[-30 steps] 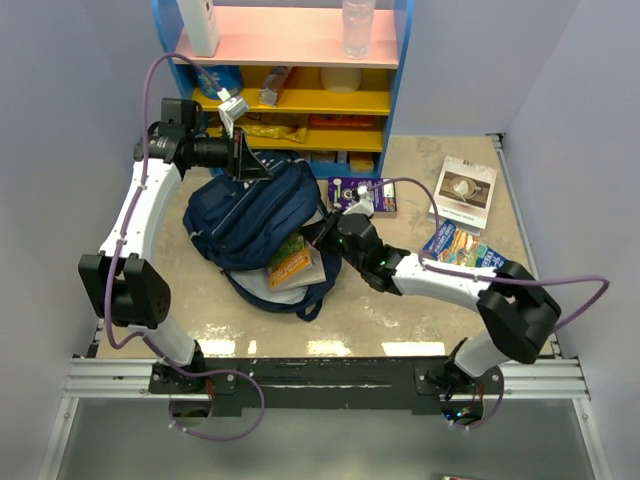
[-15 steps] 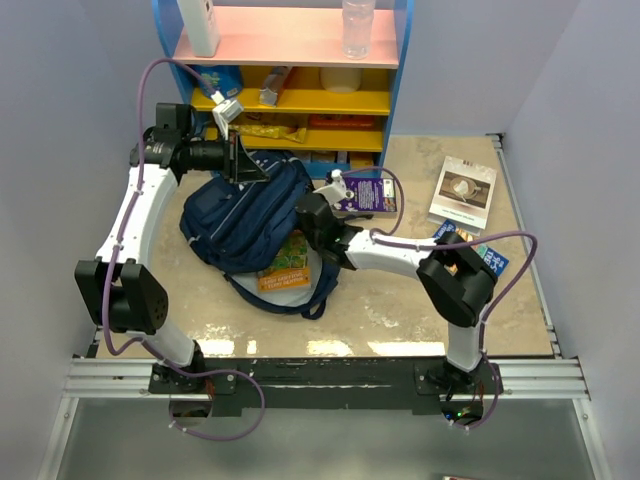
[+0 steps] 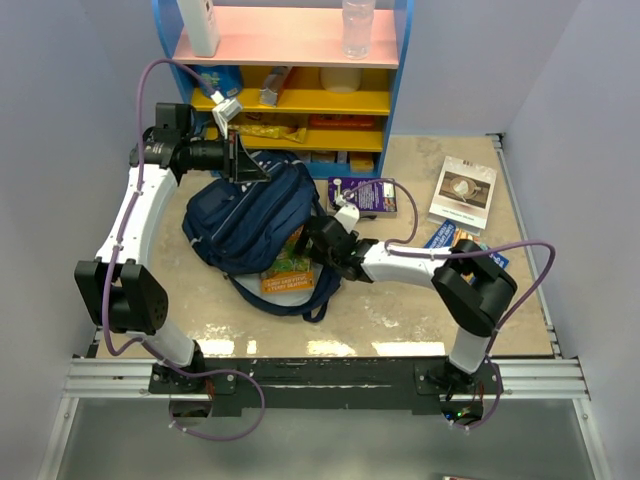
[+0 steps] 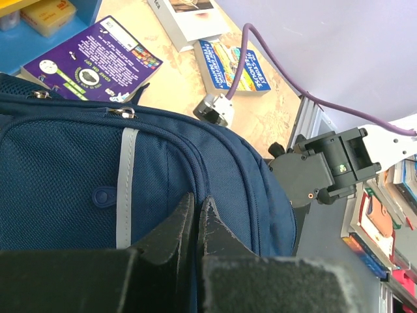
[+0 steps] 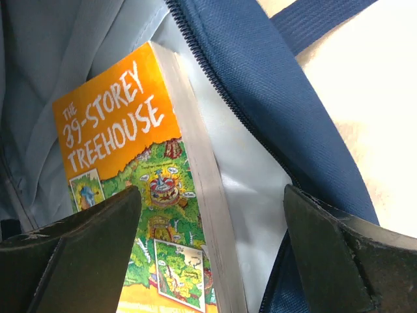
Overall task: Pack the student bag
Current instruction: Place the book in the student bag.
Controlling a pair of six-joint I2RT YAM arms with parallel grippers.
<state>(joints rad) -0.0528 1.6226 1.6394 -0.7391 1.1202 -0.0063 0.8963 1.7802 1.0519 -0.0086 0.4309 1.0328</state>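
Observation:
The student bag (image 3: 250, 215) is a navy backpack lying in front of the shelf, its mouth gaping toward the near side. My left gripper (image 3: 266, 177) is shut, pinching the fabric at the bag's top edge; in the left wrist view the closed fingertips (image 4: 197, 203) press into the blue cloth (image 4: 65, 169). An orange book (image 3: 288, 265) lies in the bag's mouth on the pale lining. My right gripper (image 3: 313, 246) is open just above it. In the right wrist view the wide-apart fingers straddle the orange book's (image 5: 124, 163) page edge, beside the zip rim (image 5: 260, 85), without touching it.
A purple book (image 3: 366, 195) lies right of the bag, a white book (image 3: 464, 189) and a blue book (image 3: 456, 243) further right. A coloured shelf unit (image 3: 300, 100) with loose items stands right behind the bag. The right arm's cable loops over the books.
My right gripper has gone from shut to wide open, coming down over the orange book, which still rests in the bag's mouth. The left gripper keeps its hold on the bag.

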